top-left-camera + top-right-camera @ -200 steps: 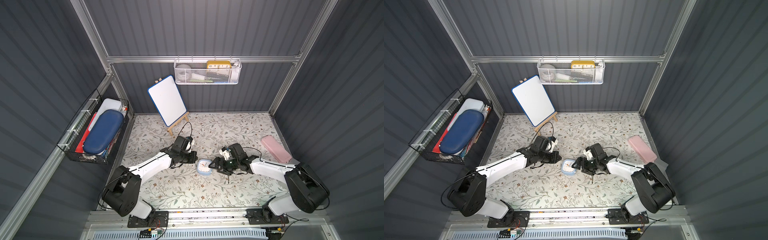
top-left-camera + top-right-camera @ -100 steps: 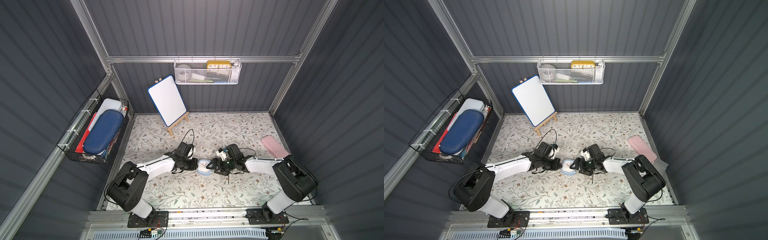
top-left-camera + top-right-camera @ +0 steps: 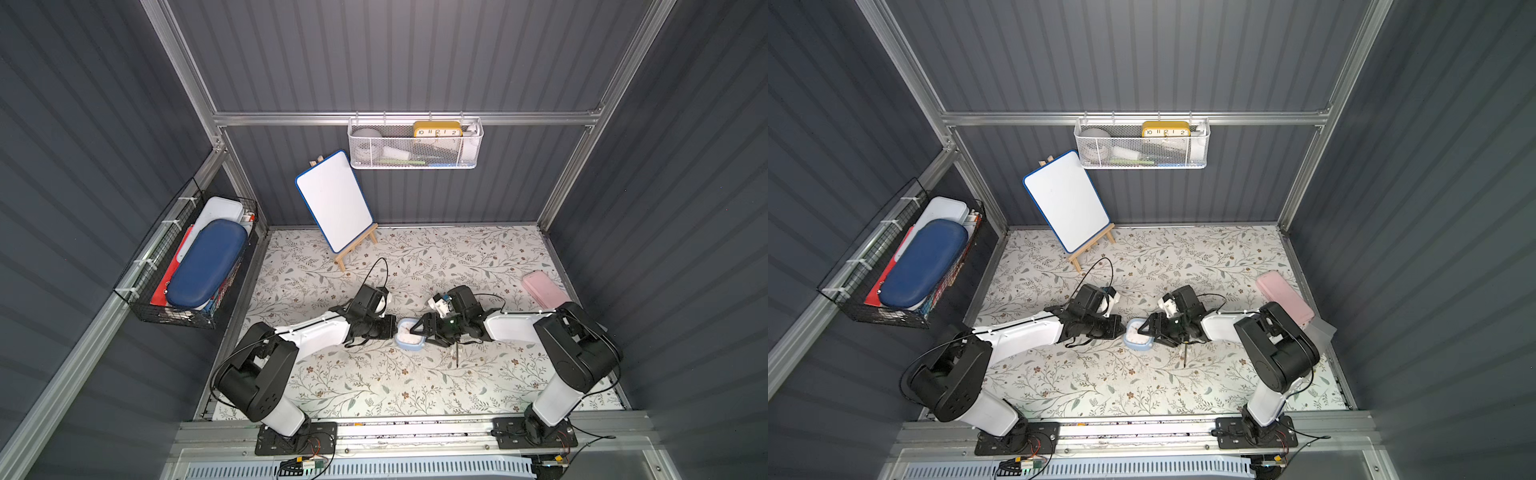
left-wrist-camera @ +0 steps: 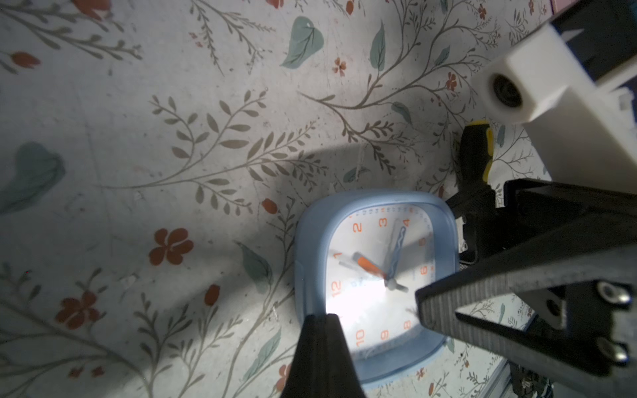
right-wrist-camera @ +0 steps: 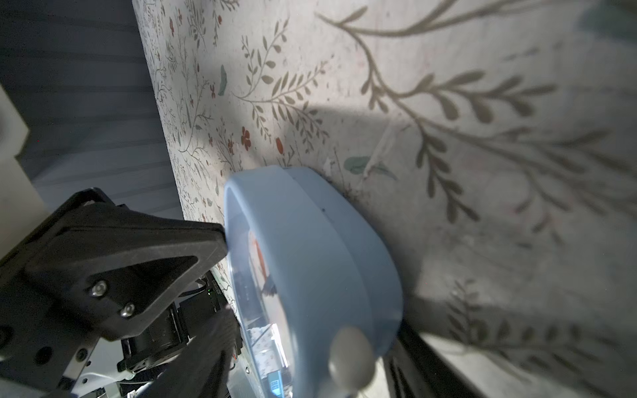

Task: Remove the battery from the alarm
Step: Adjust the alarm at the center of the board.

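Left wrist view gives us the relation that matters: the small light-blue rounded-square alarm clock (image 4: 375,275) lies flat on the floral bench (image 4: 138,138) with its white face turned up, so its plain back is down against the bench. We see no battery anywhere. We judge that it sits in that hidden back, facing away from both pincers.

In both top views the clock sits directly between the two arms. The left pincer (image 4: 320,330) is clenched into a single dark wedge, holding nothing, with its tip at the clock's rim on the left arm's side. The right pincer (image 3: 420,331) meets the opposite rim with its jaws parted and one ribbed finger (image 4: 482,286) over the face. We cannot tell whether it is pinching the clock or only straddling it. A black-and-yellow-handled screwdriver (image 4: 477,151) lies just beside that pincer.

Both arms are at the clock, and neither is clearly nearer. We judge the clock must be tipped over or stood on edge before the cell can be reached, and the right pincer looks better placed for that.
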